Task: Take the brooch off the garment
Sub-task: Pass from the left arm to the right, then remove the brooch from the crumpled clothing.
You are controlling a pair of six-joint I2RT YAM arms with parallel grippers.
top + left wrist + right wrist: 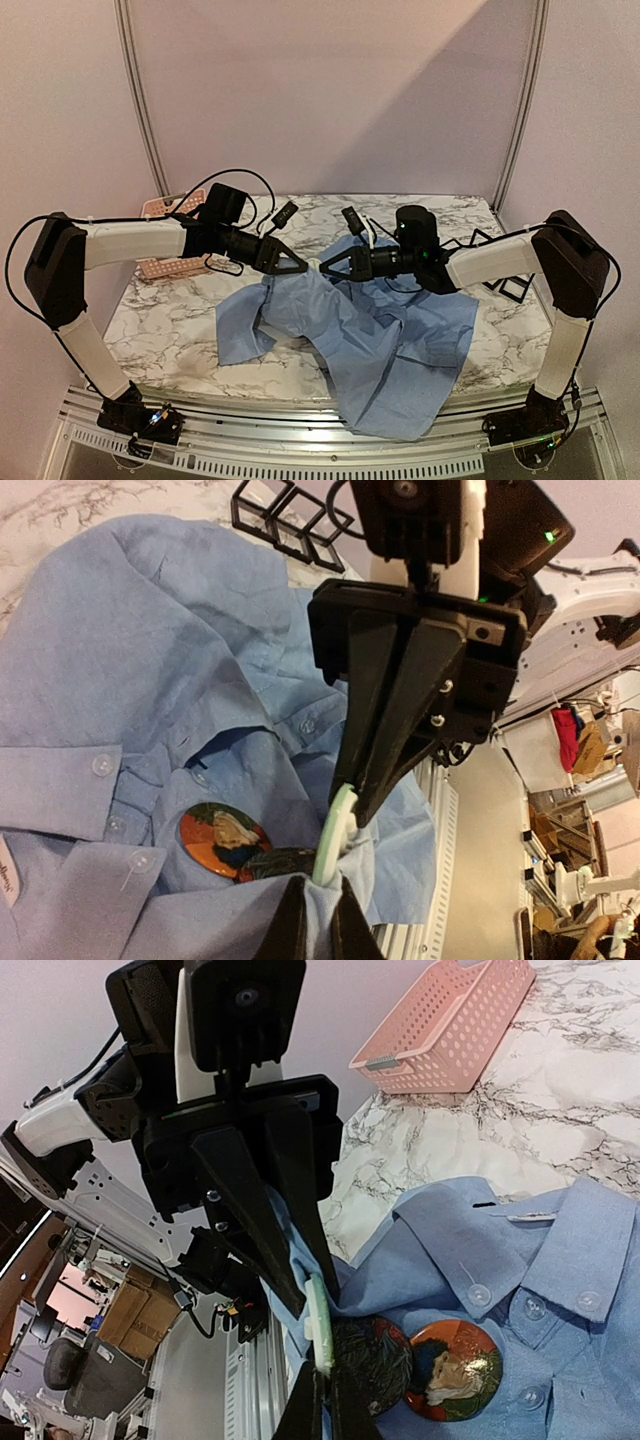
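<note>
The left gripper (316, 912) pinches shirt (150, 640) cloth; facing it, the right gripper (352, 802) clamps the pale-edged brooch (337, 832).

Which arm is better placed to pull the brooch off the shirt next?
Right, probably: the right gripper is shut on the pale green disc standing up from the shirt, while the left gripper only pinches cloth beside it, steadying the shirt.

Below the left gripper (303, 266) and right gripper (326, 266) spreads a white, grey-veined marble table (160, 320). Behind them rises a pale lilac wall (330, 90), crossed by a slanting shadow, with a metal pole (142, 100) toward each side.
</note>
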